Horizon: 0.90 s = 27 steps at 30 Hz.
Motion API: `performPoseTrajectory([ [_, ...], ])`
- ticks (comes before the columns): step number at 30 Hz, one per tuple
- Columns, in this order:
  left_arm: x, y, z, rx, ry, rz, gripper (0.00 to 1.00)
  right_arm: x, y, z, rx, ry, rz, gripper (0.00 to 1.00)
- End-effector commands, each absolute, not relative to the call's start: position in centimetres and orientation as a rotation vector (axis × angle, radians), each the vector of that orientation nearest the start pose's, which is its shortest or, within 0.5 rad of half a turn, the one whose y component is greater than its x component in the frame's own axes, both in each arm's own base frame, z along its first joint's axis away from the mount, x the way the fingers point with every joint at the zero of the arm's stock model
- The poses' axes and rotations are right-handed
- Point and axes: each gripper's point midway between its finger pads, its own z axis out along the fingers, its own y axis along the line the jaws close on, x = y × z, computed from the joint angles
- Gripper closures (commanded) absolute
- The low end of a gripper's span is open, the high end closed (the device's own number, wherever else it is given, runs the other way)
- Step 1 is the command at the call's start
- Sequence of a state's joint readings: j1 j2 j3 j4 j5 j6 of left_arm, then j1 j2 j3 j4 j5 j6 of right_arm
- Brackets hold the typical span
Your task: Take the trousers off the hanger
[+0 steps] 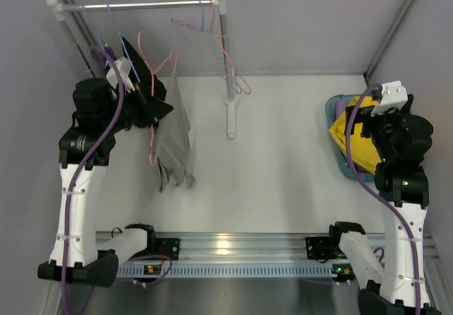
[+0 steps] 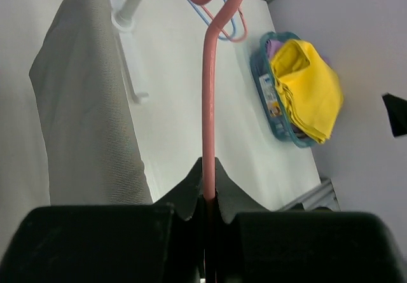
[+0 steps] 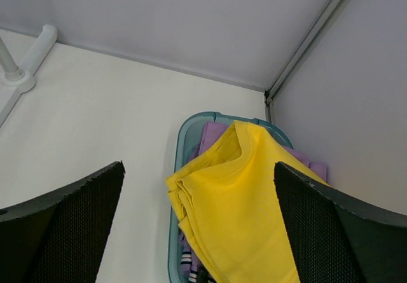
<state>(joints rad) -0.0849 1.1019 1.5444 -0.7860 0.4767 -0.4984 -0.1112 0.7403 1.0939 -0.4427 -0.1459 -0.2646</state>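
One grey-beige trousers (image 2: 89, 105) | beside left gripper (image 2: 207, 208) | gripper clamps pink hanger (image 2: 208, 105)

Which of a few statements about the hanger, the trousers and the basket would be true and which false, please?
1. The left pincer is shut on the pink hanger. True.
2. The grey trousers lie in the basket. False: they hang from the pink hanger, far from the basket.
3. The yellow trousers lie on top in the basket. True.
4. The right pincer grips the yellow trousers. False: it is open above them and holds nothing.
5. Lilac cloth shows under the yellow trousers. True.
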Motion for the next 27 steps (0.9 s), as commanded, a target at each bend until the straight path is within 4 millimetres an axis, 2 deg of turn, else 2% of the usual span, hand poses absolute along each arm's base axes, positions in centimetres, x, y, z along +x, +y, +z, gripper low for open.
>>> performPoseTrajectory([
  [1, 24.0, -14.0, 41.0, 0.034, 1.959, -0.988, 1.0, 26.7, -0.4, 38.7, -0.263, 1.61, -0.119, 0.01],
  [3, 21.3, -14.6, 39.8, 0.078, 2.024, -1.054, 1.0, 26.3, -0.4, 39.1, -0.265, 1.602, -0.123, 0.01],
  [7, 17.2, -15.2, 37.3, 0.159, 2.171, -1.136, 1.0, 25.7, -0.3, 39.3, -0.274, 1.606, -0.12, 0.01],
  [9, 15.3, -15.5, 36.6, 0.275, 2.195, -1.167, 1.0, 25.4, -0.2, 39.2, -0.278, 1.61, -0.123, 0.01],
  [10, 13.4, -15.8, 36.1, 0.302, 2.246, -1.241, 1.0, 25.2, -0.3, 39.2, -0.281, 1.61, -0.126, 0.01],
  [14, 10.7, -15.8, 34.8, 0.472, 2.283, -1.292, 1.0, 25.0, -0.4, 38.8, -0.285, 1.622, -0.136, 0.01],
  [19, 10.6, -17.0, 34.5, 0.566, 2.256, -1.383, 1.0, 25.1, -0.4, 38.6, -0.28, 1.63, -0.132, 0.01],
  [20, 10.6, -17.7, 34.3, 0.556, 2.299, -1.393, 1.0, 25.1, -0.4, 38.7, -0.281, 1.627, -0.134, 0.01],
  [21, 11.7, -18.5, 34.6, 0.6, 2.248, -1.374, 1.0, 25.1, -0.4, 38.8, -0.281, 1.627, -0.131, 0.0],
  [23, 11.8, -20.8, 34.0, 0.668, 2.283, -1.34, 1.0, 25.2, -0.5, 38.7, -0.28, 1.63, -0.137, 0.01],
  [24, 12.7, -21.5, 34.2, 0.702, 2.236, -1.319, 1.0, 25.3, -0.5, 38.7, -0.279, 1.634, -0.14, 0.0],
  [26, 14.6, -22.5, 34.0, 0.679, 2.274, -1.307, 1.0, 25.3, -0.7, 38.7, -0.277, 1.634, -0.15, 0.01],
  [27, 14.9, -23.3, 34.0, 0.692, 2.282, -1.294, 1.0, 25.3, -0.8, 38.8, -0.276, 1.633, -0.156, 0.0],
])
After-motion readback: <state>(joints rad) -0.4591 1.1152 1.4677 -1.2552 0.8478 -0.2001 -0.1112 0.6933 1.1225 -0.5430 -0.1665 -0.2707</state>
